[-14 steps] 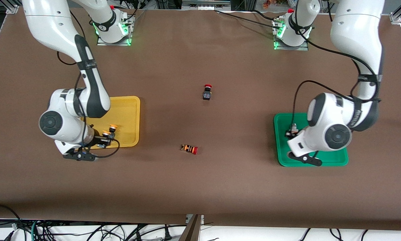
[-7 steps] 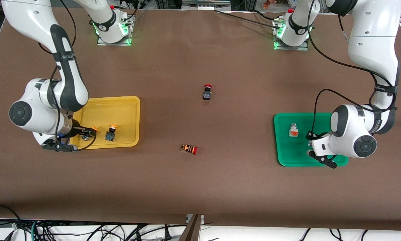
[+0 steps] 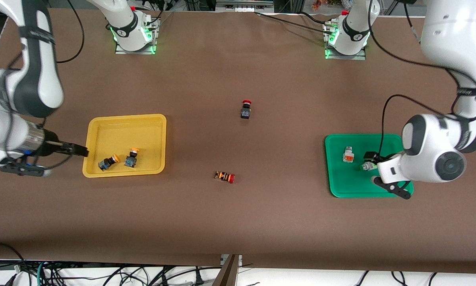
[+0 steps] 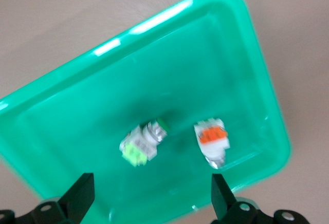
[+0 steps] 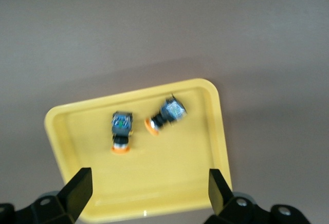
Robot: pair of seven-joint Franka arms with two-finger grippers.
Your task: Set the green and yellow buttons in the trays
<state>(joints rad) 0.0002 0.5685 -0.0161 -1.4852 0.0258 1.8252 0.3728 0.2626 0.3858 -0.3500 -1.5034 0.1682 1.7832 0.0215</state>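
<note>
Two yellow-capped buttons [image 3: 130, 158] lie in the yellow tray [image 3: 124, 124], two whitish buttons [image 3: 348, 154] in the green tray [image 3: 349, 186]; left pincer [image 4: 149, 203] and right pincer [image 5: 146, 196] both spread wide, empty.

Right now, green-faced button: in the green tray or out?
In. The green-faced button lies on the green tray floor beside the orange-faced button, just released.

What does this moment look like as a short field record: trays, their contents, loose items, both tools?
yellow tray: shallow yellow plastic tray holds two yellow-capped buttons, both tipped over
green tray: shallow green plastic tray holds orange-faced whitish button and green-faced whitish button
loose on table: red-capped black button; red-capped orange-striped button
left tool: open, empty, over green tray
right tool: open, empty, over yellow tray's edge
</note>
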